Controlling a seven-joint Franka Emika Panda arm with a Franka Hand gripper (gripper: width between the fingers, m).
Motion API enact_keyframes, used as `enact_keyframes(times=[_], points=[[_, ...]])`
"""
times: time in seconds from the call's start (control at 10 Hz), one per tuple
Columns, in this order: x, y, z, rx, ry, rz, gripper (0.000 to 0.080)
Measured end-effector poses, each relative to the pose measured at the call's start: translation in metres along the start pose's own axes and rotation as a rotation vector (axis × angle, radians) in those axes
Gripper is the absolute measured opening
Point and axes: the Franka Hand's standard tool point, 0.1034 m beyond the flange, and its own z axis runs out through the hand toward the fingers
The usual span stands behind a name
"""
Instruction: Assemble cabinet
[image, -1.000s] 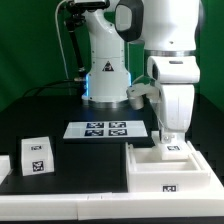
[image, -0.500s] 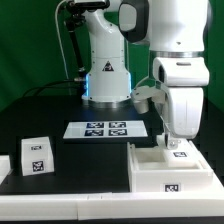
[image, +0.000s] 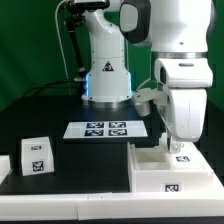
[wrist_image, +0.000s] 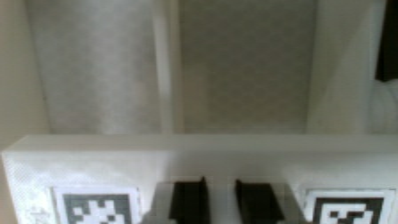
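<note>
Smooth, matt plastic is seen on the large white plastic cabinet box (image: 150, 172); beneath it, the black tabletop (image: 50, 110) looks dull, while above it the white robot arm casing (image: 180, 30) is caught glossy.

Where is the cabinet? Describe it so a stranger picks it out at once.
Start at the white robot arm on the exterior view's right. Directly beneath it sits the cabinet. It is the biggest white piece, a box open on top, unlike the small tagged cube and the flat marker board toward that view's left.

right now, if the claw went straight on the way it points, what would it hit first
Probably the large white plastic cabinet box right under the claw; remaining gap is unclear.
</note>
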Motion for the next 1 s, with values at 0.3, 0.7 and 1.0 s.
enact_keyframes(times=[0.3,0.7,1.0], points=[[-0.0005,0.0122,0.0006,0.008,-0.008,0.007,0.0071],[-0.0011,0.0131,-0.0001,0.011,-0.011,0.008,0.0071],[-0.0056,0.0088,-0.0042,0.012,-0.015,0.010,0.0272]])
